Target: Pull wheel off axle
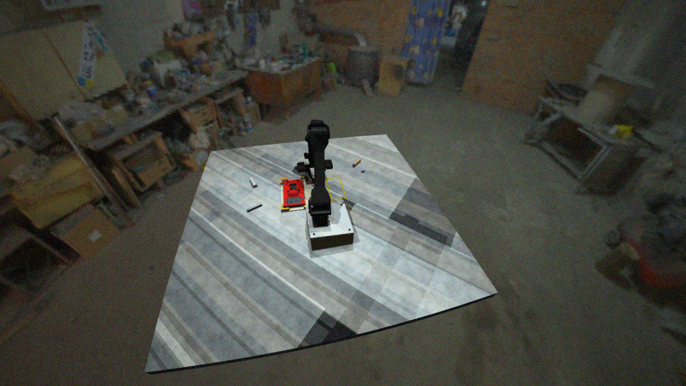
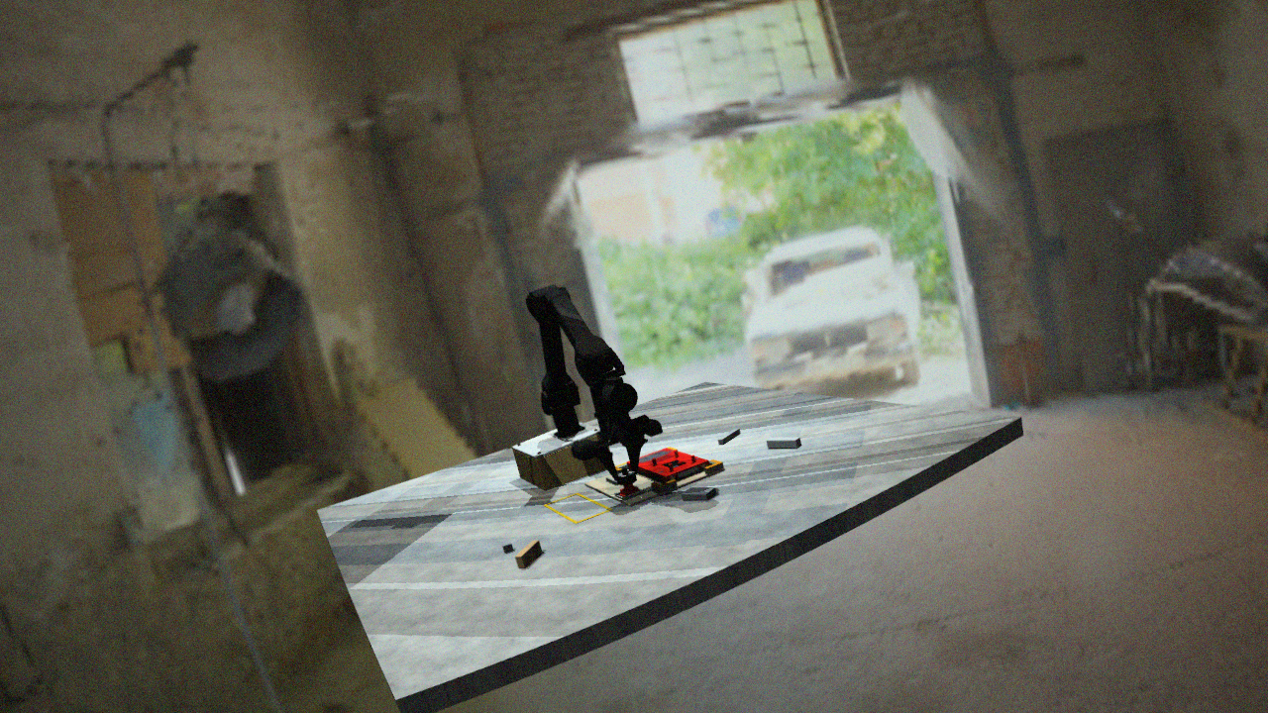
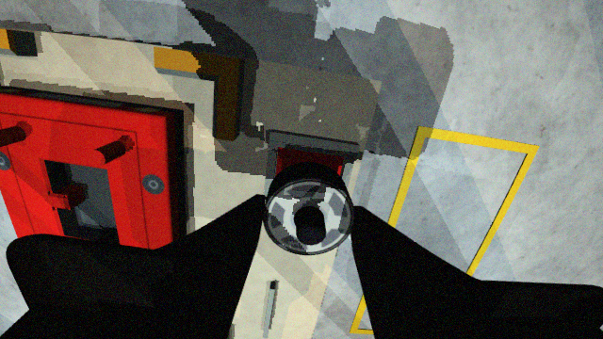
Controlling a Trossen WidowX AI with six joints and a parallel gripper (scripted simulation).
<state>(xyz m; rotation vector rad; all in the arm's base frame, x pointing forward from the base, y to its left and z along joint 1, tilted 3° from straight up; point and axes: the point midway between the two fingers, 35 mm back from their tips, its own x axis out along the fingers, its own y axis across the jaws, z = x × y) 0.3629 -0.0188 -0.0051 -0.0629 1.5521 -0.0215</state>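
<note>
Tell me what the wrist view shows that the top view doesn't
Only the wrist view shows the pincer shut on the wheel, its spokes and dark hub, and a fingertip against the rim. Only the top view shows the arm's white base, the whole table and loose blocks such as the tan one. Both show the red chassis and the yellow marked area beside it.
</note>
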